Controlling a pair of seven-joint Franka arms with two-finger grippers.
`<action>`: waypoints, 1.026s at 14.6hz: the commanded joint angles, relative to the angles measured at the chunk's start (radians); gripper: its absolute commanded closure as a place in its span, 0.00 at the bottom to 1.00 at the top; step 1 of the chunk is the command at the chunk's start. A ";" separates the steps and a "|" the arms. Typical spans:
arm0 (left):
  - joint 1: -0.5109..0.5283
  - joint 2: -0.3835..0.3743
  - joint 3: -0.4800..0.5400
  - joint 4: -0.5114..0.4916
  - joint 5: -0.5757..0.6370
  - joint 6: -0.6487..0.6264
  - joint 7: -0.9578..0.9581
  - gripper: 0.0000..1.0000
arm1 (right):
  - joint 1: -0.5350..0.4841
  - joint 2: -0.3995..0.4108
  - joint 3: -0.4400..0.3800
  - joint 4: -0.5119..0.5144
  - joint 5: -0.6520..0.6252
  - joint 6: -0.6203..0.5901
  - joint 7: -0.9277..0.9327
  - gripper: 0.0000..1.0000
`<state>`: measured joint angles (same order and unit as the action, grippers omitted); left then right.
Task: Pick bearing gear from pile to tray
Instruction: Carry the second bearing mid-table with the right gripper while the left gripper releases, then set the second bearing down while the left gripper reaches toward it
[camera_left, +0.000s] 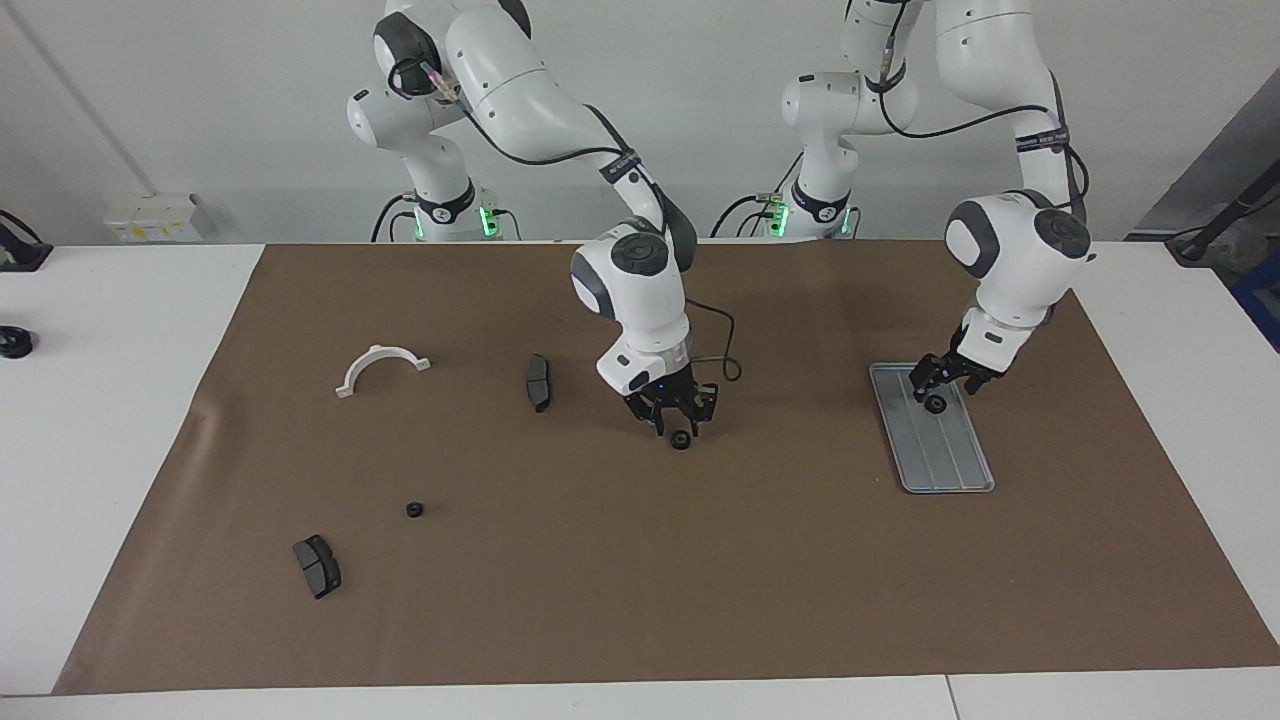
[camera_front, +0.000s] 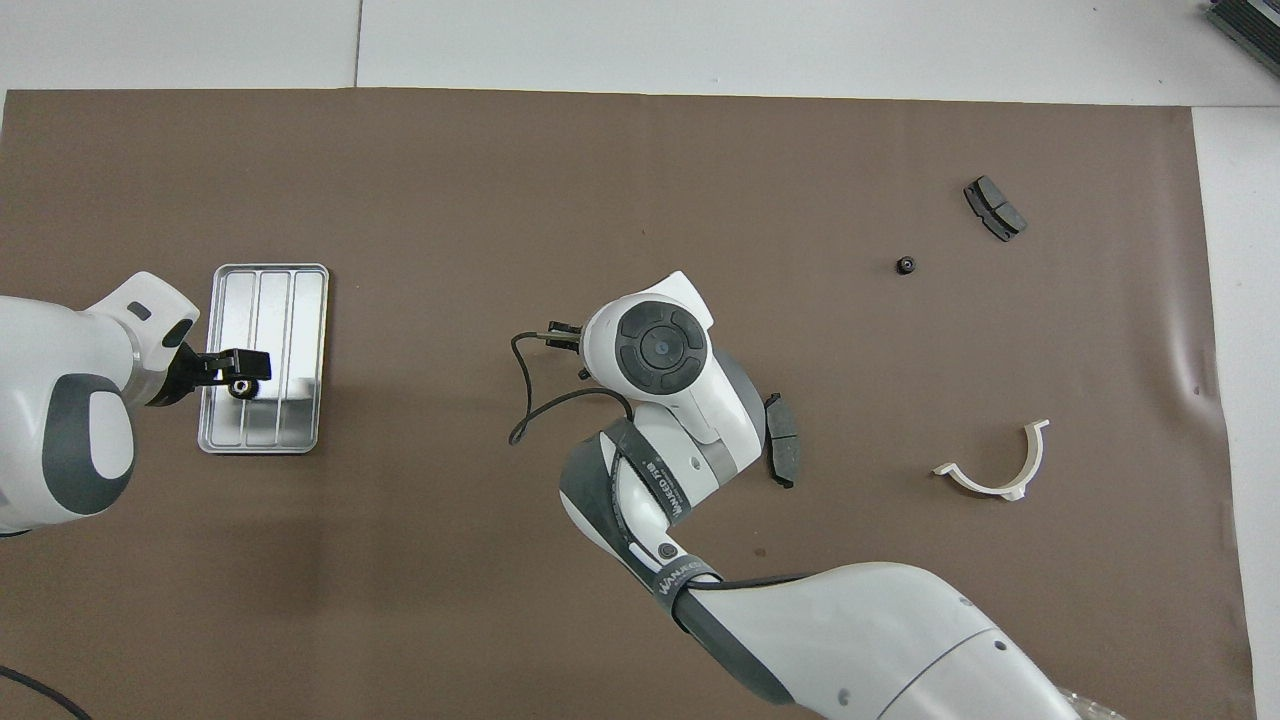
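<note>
Over the tray's (camera_left: 950, 470) end nearer the robots, held the left gripper (camera_left: 940, 388) released, a black gear (camera_left: 935, 404) just under it; mid-mat (camera_left: 800, 560), held the right gripper (camera_left: 676, 420) spread above a second gear (camera_left: 680, 440).

A tiny black round gear (camera_left: 935, 404) lies on the grooved silver tray (camera_left: 950, 465) at right; another gear (camera_left: 680, 441) centre, a third (camera_left: 414, 510) lower left.
</note>
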<state>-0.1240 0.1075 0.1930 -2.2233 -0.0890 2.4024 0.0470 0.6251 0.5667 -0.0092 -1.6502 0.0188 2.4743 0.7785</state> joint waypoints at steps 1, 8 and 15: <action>-0.019 -0.006 -0.007 0.039 0.012 -0.005 0.008 0.00 | -0.048 -0.054 -0.006 0.007 -0.066 -0.040 0.013 0.00; -0.244 0.021 -0.023 0.188 0.044 -0.106 -0.042 0.00 | -0.309 -0.157 -0.005 0.006 -0.068 -0.241 -0.422 0.00; -0.436 0.230 -0.027 0.430 -0.006 -0.137 -0.191 0.00 | -0.507 -0.079 -0.003 0.003 -0.063 -0.218 -0.786 0.00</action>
<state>-0.5136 0.2487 0.1512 -1.8971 -0.0715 2.3026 -0.1015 0.1363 0.4456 -0.0314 -1.6531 -0.0323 2.2371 0.0350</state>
